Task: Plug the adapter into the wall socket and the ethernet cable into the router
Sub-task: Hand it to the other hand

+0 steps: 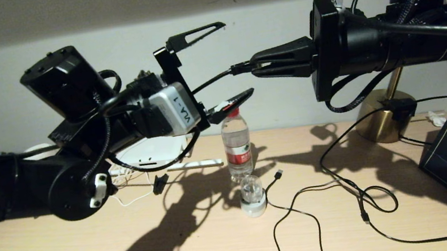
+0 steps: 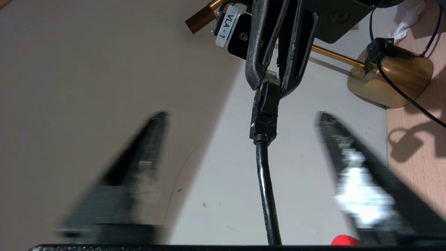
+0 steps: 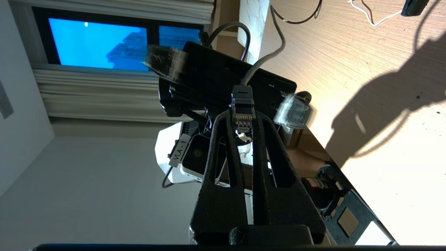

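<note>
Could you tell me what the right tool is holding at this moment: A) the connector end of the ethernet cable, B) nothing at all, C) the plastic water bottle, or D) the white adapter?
A: the right tool is shut on the ethernet cable, clamping its connector end in mid-air.

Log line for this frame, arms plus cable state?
right gripper: shut on ethernet cable plug, mid-air | left gripper: open, facing it, cable runs between its fingers | router: on desk, not plugged
</note>
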Robot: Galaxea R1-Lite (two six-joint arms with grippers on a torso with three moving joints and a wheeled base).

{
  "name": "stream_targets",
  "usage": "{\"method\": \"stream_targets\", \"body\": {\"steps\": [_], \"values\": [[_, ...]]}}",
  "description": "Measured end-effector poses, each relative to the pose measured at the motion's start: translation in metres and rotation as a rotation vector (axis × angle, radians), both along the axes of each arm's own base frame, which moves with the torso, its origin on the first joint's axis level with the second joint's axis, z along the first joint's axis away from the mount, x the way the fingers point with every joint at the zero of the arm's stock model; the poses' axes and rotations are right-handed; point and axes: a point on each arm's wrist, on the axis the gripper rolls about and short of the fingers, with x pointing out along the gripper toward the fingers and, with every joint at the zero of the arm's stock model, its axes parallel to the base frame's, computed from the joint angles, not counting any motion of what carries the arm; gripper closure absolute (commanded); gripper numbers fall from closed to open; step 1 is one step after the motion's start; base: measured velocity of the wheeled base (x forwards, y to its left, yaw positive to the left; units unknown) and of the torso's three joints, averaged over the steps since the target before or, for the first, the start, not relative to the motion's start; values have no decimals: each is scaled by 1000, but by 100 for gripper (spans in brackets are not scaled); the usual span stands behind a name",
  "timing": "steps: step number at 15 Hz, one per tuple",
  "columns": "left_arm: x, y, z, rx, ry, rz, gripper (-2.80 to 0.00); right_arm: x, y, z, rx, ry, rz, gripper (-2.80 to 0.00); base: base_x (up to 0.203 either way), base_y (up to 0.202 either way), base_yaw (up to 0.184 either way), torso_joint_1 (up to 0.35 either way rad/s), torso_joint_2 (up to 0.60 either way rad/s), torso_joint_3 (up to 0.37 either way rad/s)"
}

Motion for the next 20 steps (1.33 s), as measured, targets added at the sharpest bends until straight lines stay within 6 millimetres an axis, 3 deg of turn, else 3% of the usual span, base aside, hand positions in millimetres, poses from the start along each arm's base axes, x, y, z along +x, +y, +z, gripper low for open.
{"method": "stream_targets", "body": {"steps": [13, 14, 20], "values": [[-8, -5, -5, 11, 20, -22, 0, 2, -4, 0, 1, 0, -16, 0, 0, 0, 0, 0, 0, 0], [-8, -5, -5, 11, 20, -23, 0, 2, -4, 0, 1, -1, -20, -280, 0, 0, 0, 0, 0, 0], [-8, -3, -4, 5, 35, -26, 0, 3, -4, 0, -1, 1, -23, -280, 0, 0, 0, 0, 0, 0]]}}
